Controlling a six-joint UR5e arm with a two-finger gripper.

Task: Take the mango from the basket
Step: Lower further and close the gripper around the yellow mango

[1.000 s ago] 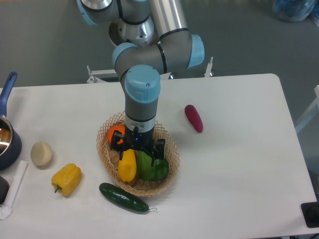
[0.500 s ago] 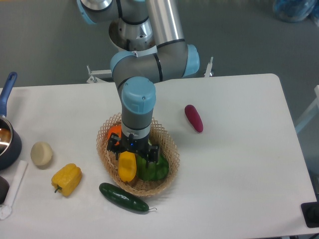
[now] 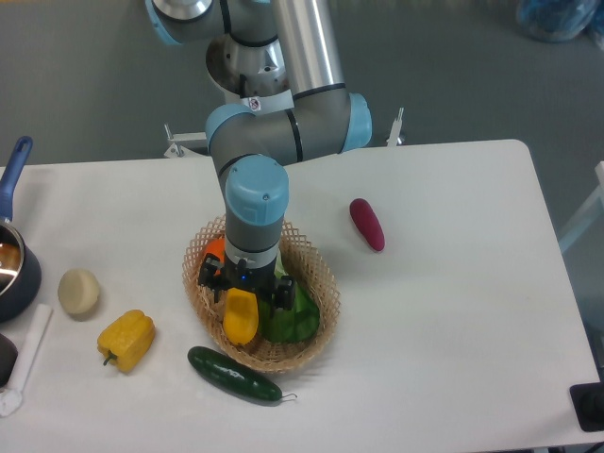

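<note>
The mango (image 3: 240, 317) is seen lying in the left half of the basket (image 3: 321, 307), with a green vegetable (image 3: 290, 321) touching it on the right and an orange (image 3: 213, 251) partly hidden behind the arm. The end effector (image 3: 241, 286) is lowered over the mango's upper end; its fingers are spread to either side of the fruit, open, and no closure on it can be made out. The basket is set near the middle of the worktop (image 3: 453, 321). Just beside its front rim a cucumber (image 3: 233, 375) is laid; a yellow bell pepper (image 3: 126, 340) and a pale round item (image 3: 78, 292) are placed to the left, a purple vegetable (image 3: 366, 224) to the right. Wide bare worktop is left on the right side. Compared with one second ago, the arm has been shifted left and lower, so that the mango is now straddled.
</note>
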